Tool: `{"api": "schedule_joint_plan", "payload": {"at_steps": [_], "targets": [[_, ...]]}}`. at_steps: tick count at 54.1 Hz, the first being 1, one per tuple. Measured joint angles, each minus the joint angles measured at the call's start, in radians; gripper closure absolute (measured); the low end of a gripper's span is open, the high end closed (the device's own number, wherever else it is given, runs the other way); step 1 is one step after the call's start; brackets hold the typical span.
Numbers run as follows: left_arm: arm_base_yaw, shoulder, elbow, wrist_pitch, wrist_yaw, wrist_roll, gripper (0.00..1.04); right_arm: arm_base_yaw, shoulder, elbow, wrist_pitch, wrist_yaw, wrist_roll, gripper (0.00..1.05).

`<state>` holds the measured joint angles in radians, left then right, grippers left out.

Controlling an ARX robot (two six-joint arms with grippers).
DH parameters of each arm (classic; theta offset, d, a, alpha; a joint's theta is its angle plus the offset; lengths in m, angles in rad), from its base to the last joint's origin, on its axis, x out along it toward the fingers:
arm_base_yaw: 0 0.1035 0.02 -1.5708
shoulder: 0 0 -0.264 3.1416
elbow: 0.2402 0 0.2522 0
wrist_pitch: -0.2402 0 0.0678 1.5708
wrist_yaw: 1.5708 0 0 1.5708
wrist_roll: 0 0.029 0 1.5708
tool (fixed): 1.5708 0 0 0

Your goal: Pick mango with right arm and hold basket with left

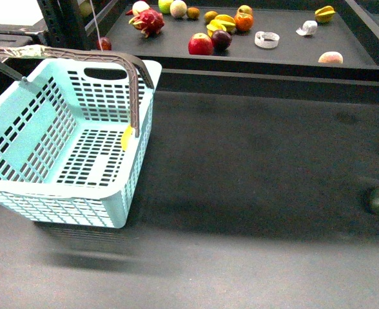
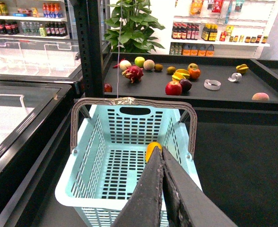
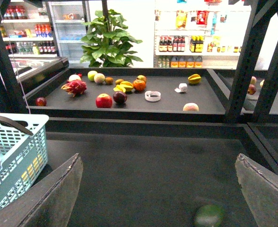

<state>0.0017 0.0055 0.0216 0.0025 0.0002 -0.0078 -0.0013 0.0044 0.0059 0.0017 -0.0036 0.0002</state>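
**Mango in the basket, right gripper wide open over the dark surface**

You had the basket (image 1: pixel 60 161) standing at the left of the dark surface (image 1: pixel 254 193), both grey-brown handles (image 1: pixel 135 90) swung up. A sliver of the yellow-orange mango (image 1: pixel 127 138) showed through the slots of its right wall in your right wrist view; your left wrist camera showed the mango (image 2: pixel 152 148) inside, against that wall.

Your left gripper (image 2: pixel 161 189) was pressed together, its two fingers meeting with nothing visible between them, hanging above the basket's near rim. I could not tell whether it touched the basket.

Your right gripper (image 3: pixel 160 198) stood spread wide and empty, fingers (image 3: pixel 58 194) far apart above the bare surface. A dark green fruit (image 3: pixel 210 215) lay blurred on the surface near it, well apart from the basket.

On the shelf (image 1: pixel 286 48) behind, you had other fruit laid out, among them a red apple (image 1: pixel 200 44) and a dragon fruit (image 1: pixel 149 20).
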Motion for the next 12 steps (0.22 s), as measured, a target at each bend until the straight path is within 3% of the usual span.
{"api": "schedule_joint_plan", "payload": {"at_steps": [12], "targets": [[0.000,-0.001,0.000,0.000,0.000,0.000,1.00,0.000,0.000,0.000,0.000,0.000,0.000,0.08]]}}
